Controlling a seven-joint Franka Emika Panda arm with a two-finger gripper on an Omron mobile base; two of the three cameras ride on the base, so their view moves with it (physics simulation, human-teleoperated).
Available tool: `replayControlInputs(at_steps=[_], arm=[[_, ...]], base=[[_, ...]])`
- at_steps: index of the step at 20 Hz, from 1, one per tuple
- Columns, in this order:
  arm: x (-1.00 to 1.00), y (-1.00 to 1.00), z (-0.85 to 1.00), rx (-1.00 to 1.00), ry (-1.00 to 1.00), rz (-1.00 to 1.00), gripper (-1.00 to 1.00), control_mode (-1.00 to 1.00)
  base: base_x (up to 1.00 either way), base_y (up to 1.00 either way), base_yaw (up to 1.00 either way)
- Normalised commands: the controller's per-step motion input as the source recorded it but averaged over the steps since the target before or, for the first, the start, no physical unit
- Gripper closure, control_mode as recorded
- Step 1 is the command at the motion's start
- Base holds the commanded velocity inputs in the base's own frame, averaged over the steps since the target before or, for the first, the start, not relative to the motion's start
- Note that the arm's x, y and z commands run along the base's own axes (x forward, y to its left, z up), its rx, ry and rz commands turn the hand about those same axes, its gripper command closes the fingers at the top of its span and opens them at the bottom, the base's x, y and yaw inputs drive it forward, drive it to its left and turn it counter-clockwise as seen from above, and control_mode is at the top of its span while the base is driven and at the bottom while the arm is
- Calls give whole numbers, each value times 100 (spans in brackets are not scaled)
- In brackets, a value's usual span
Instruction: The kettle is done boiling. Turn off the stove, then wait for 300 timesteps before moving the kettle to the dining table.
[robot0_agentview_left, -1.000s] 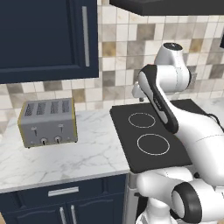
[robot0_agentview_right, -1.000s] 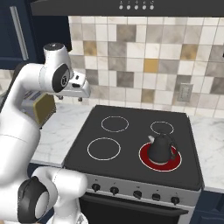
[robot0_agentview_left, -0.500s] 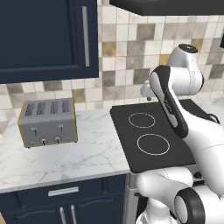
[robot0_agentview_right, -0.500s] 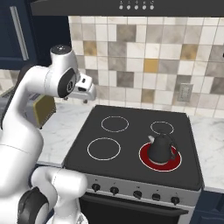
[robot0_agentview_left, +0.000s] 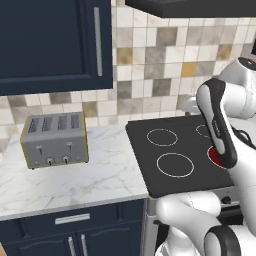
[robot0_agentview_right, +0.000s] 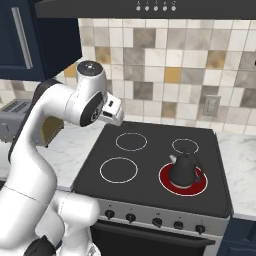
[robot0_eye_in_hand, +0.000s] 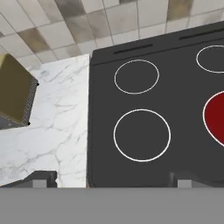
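Marble counter (robot0_agentview_left: 75, 182) runs under mottled square tiles (robot0_agentview_right: 165, 55), a boxy grey toaster (robot0_agentview_left: 55, 140) near its back edge. Smooth black glass stove (robot0_agentview_right: 150, 172) shows 4 rings; the rounded dark kettle (robot0_agentview_right: 183, 169) sits on the glowing red front-right burner (robot0_agentview_right: 165, 176). Gripper (robot0_eye_in_hand: 113, 178) hovers above the stove's front-left corner, fingers spread apart.

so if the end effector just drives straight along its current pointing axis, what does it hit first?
Most likely the stove: the hand view looks down on the black glass, centred by the unlit front-left burner. Nothing shows between the end effector and the glass. Exact touchdown spot is uncertain.
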Motion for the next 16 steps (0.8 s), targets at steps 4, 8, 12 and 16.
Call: replayControlInputs(at_steps=[4, 8, 12, 16], arm=[[-42, -55, 0, 16, -2, -8, -100, -100], [-51, -45, -4, 13, -1, -10, -100, -100], [-53, -33, -4, 10, -5, -12, -100, -100], [-54, -28, -8, 9, -6, -13, -100, -100]], base=[[0, 0, 0], [0, 0, 0], [0, 0, 0], [0, 0, 0]])
